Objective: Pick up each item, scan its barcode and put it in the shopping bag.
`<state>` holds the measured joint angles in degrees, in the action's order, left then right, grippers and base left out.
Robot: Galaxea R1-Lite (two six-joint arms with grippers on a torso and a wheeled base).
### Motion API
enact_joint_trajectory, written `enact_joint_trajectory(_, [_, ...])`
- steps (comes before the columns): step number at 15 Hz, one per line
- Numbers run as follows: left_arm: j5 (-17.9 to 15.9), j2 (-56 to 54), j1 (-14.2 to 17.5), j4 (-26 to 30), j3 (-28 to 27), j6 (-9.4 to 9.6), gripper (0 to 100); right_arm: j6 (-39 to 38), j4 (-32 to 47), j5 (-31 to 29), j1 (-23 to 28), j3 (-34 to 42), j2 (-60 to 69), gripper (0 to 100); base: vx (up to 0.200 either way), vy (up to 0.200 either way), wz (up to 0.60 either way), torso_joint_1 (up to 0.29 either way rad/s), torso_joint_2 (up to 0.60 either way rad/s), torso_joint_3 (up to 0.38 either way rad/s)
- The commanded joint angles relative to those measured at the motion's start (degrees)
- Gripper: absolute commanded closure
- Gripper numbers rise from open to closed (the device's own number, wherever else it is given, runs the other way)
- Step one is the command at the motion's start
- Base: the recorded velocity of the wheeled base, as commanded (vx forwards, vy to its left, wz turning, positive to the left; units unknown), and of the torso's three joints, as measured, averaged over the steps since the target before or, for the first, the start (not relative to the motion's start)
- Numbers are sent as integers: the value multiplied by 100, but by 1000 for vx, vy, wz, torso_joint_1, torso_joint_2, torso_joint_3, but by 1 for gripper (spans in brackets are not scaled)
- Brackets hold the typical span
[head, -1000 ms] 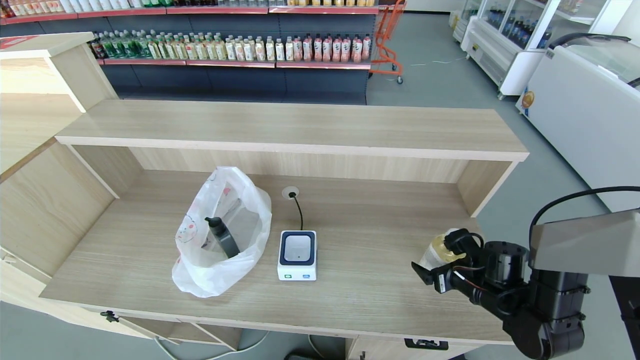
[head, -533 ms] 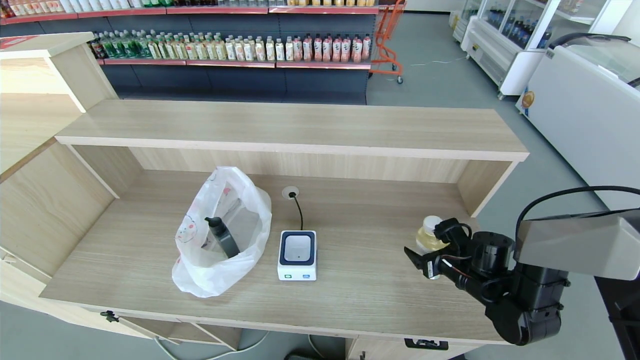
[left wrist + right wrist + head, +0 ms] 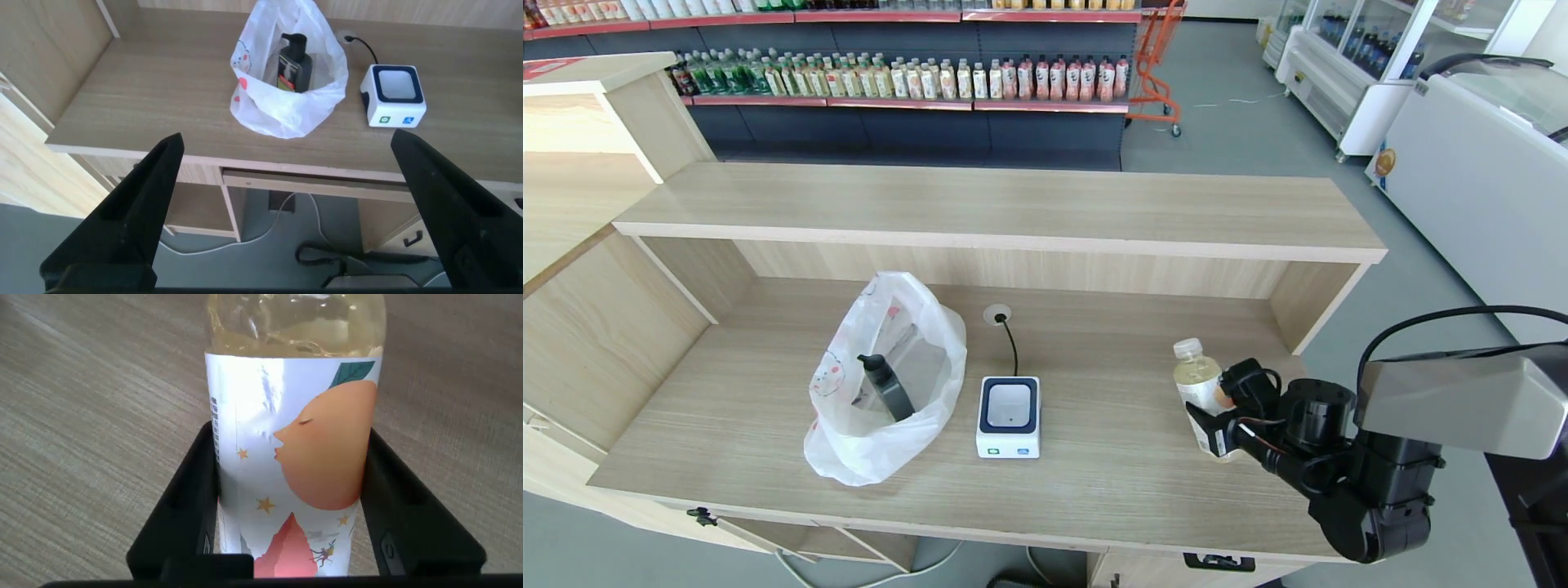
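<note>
Bottle [image 3: 1197,371] has tipped upright and shifted left with your right gripper [image 3: 1223,404] over the last second. It's now lower right in the head view. Jaws are clamped on its label, one each side. Can't tell if it's off the counter. Grasp looks secured, so I'd say the scanner [image 3: 1009,415], lower centre, comes next.

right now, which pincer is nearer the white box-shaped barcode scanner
Right. The right pincer grips a clear plastic bottle with a peach label at the wooden counter, right of the white box-shaped barcode scanner; the left pincer hangs open beyond the counter's front edge.
</note>
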<state>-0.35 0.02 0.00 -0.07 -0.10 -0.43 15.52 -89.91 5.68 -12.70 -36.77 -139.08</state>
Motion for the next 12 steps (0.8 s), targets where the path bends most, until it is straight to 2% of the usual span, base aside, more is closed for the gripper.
enact_joint_trajectory(1, [0, -2, 0, -1, 1, -1, 0, 4, -9, -14, -22, 20, 22, 100, 0, 0, 0, 0, 0, 0])
enact_joint_trajectory(8, [0, -2, 0, -1, 1, -1, 0, -743, -9, 21, -48, 82, 716, 100, 0, 0, 0, 0, 0, 0])
enact_joint_trajectory(10, [0, -2, 0, -1, 1, -1, 0, -1253, -9, 82, -241, 196, 1120, 100, 0, 0, 0, 0, 0, 0])
enact_joint_trajectory(12, [0, -2, 0, -1, 1, -1, 0, -1807, -9, 487, -549, 530, 1753, 100, 0, 0, 0, 0, 0, 0])
